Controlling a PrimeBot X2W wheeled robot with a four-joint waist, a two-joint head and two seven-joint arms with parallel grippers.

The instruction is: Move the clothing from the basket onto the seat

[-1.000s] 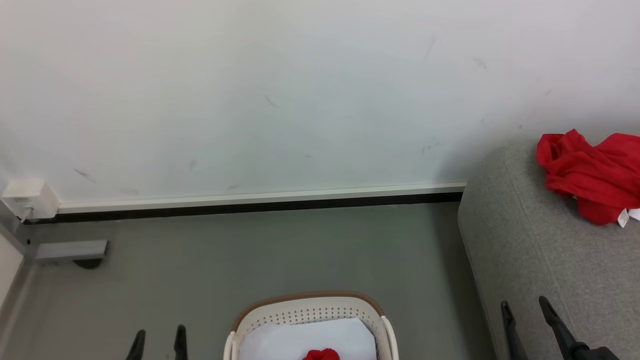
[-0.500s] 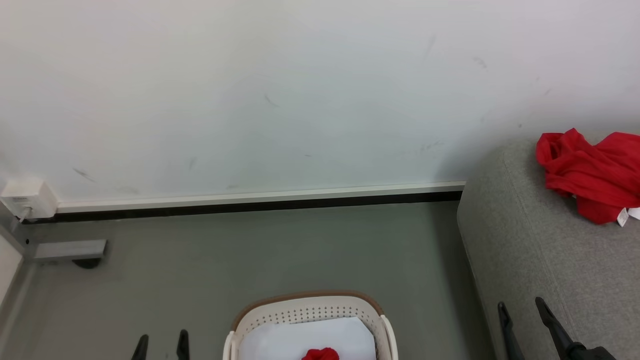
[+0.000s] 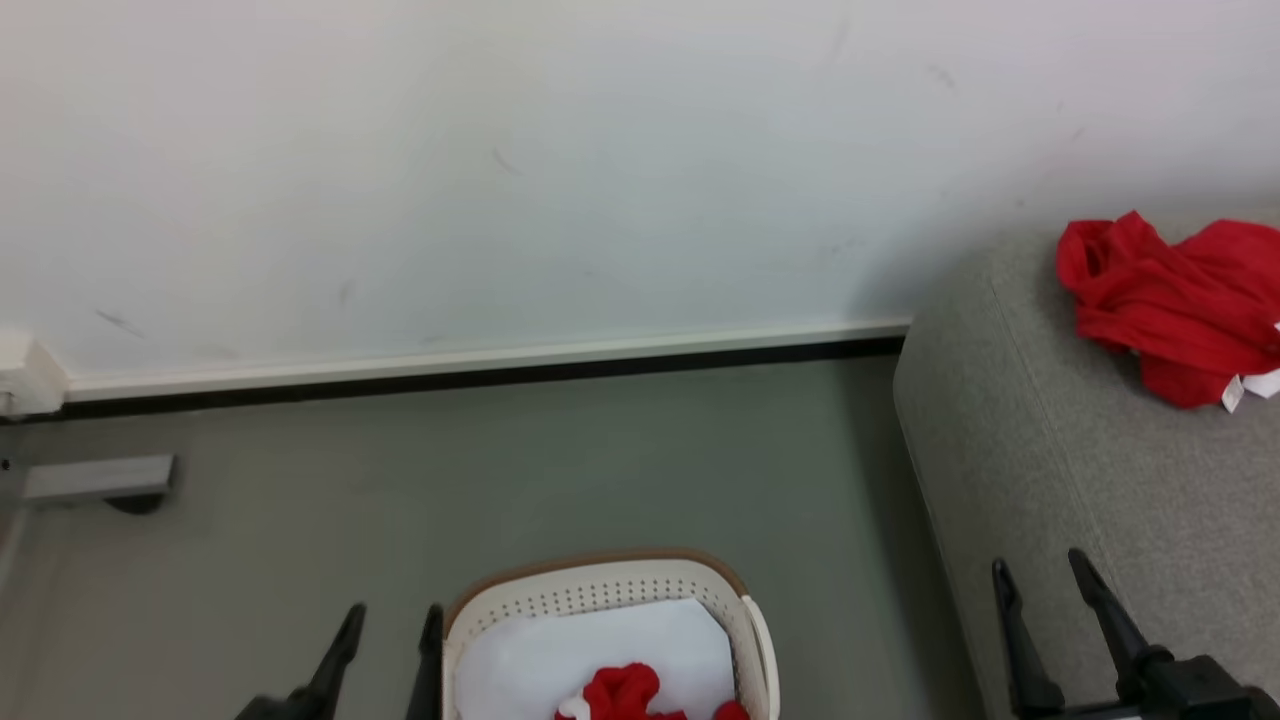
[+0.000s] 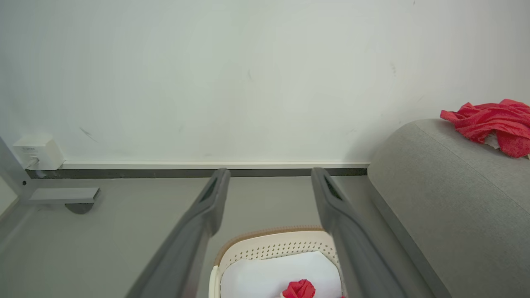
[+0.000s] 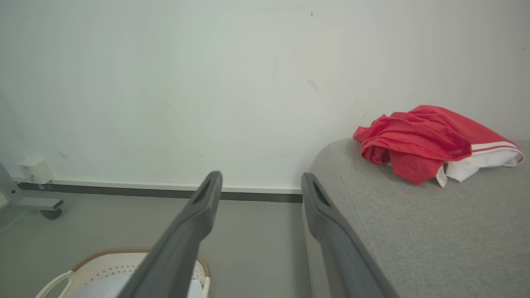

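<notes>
since a second ago your left gripper [image 3: 394,612] has slid in beside the cream-white perforated plastic basket [image 3: 600,572] (the head camera dipped too). its fingers, like those of the right gripper [image 3: 1039,562], stand spread and empty. bright red fabric clothing [image 3: 620,690] lies in the basket, just right of the left fingers; another red garment [image 3: 1165,305] rests on the light grey upholstered seat [image 3: 1050,470], beyond the right fingertips.
</notes>
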